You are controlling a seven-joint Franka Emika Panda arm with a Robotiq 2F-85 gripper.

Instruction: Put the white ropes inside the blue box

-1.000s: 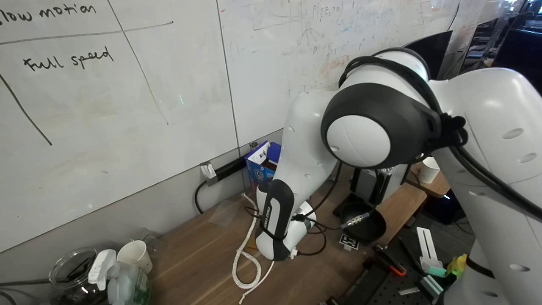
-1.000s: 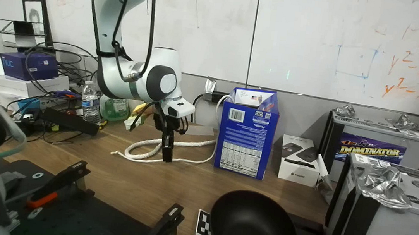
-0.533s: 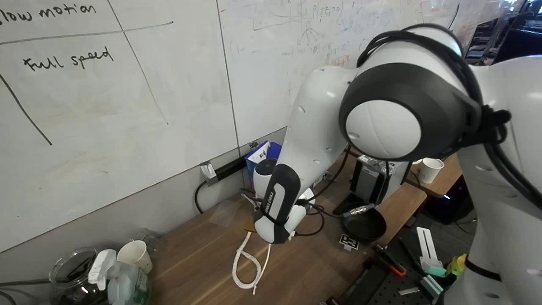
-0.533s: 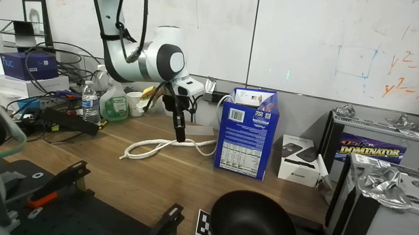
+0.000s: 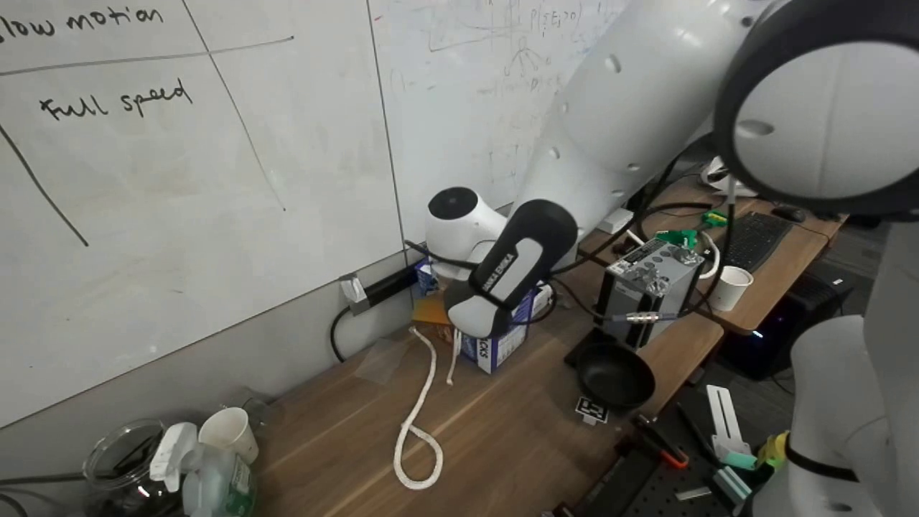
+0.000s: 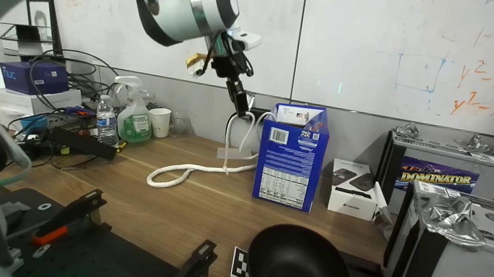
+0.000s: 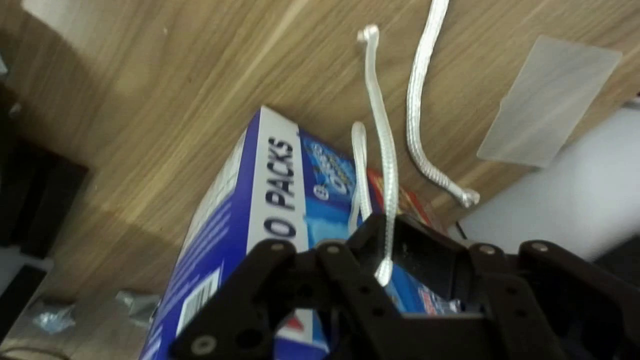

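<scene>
In an exterior view my gripper (image 6: 241, 112) is raised over the table, just beside the top of the blue box (image 6: 290, 161). It is shut on a white rope, which passes between the fingertips in the wrist view, its short end (image 7: 384, 272) poking back toward the palm. Below the grip, one strand (image 6: 227, 143) hangs down, its tip near the table, and another slopes toward the box. More white rope (image 5: 420, 467) lies in a loop on the wood. At the box's top edge a piece of rope (image 6: 268, 114) bends over the rim. The box interior is mostly hidden.
A black pan (image 6: 299, 272) stands in front of the box, with a small white carton (image 6: 352, 204) and grey units (image 6: 447, 155) beyond. A spray bottle (image 6: 135, 122) and paper cup (image 5: 231, 434) stand along the wall. Black clamps (image 6: 192, 266) edge the near side.
My gripper has climbed from near the tabletop and shifted toward the box, drawing the held rope upward. Its loose end has left the wood and now dangles, while the other loop stays put.
</scene>
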